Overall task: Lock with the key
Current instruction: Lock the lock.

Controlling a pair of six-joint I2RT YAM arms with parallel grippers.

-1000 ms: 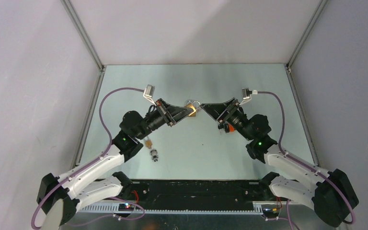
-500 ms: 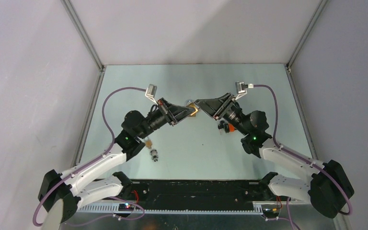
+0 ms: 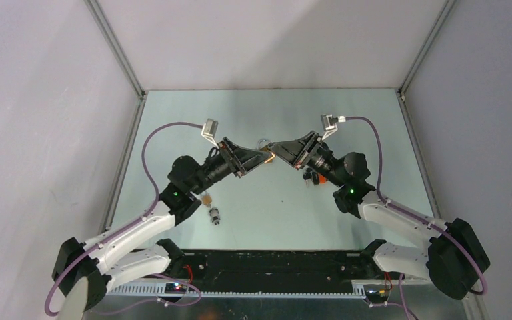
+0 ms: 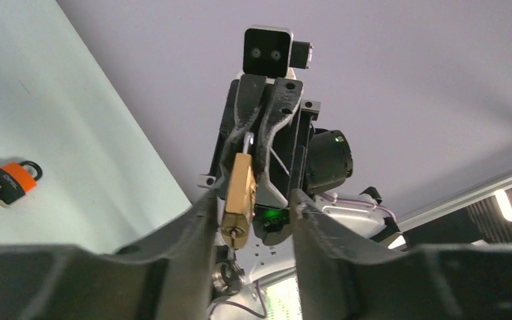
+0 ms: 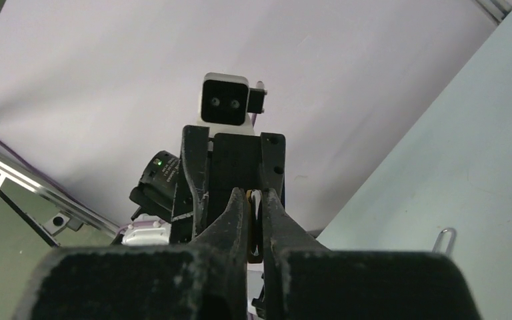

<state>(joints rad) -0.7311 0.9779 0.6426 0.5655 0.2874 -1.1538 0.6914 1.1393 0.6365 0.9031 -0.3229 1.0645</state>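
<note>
Both arms are raised above the middle of the desk (image 3: 267, 220), their ends meeting nose to nose over its far half. The brass padlock (image 4: 239, 197) is held in the air at that meeting point, clear of the desk surface. The right hand (image 5: 253, 193) is clamped on the padlock. Its own wrist view shows the two fingers drawn nearly together with a sliver of brass and silver metal pinched in the narrow gap, and the left wrist view shows them gripping the shackle end. The left hand (image 4: 250, 198) has its fingers apart on either side of the padlock body. The body lies against one finger, and a clear gap separates it from the other. The padlock's keyhole end faces the left wrist camera, and a metal ring (image 4: 229, 276) hangs just below that end. Whether a key sits in the keyhole cannot be made out. An orange padlock (image 4: 12, 181) lies on the desk beneath the right arm, with keys touching or just beside it. Near the left arm's forearm, two small objects rest on the desk close together: a brass-coloured item (image 3: 207, 199) and a metallic item (image 3: 215, 215), both too small to identify. A small metal loop (image 5: 443, 239) is visible on the desk in the right wrist view.
</note>
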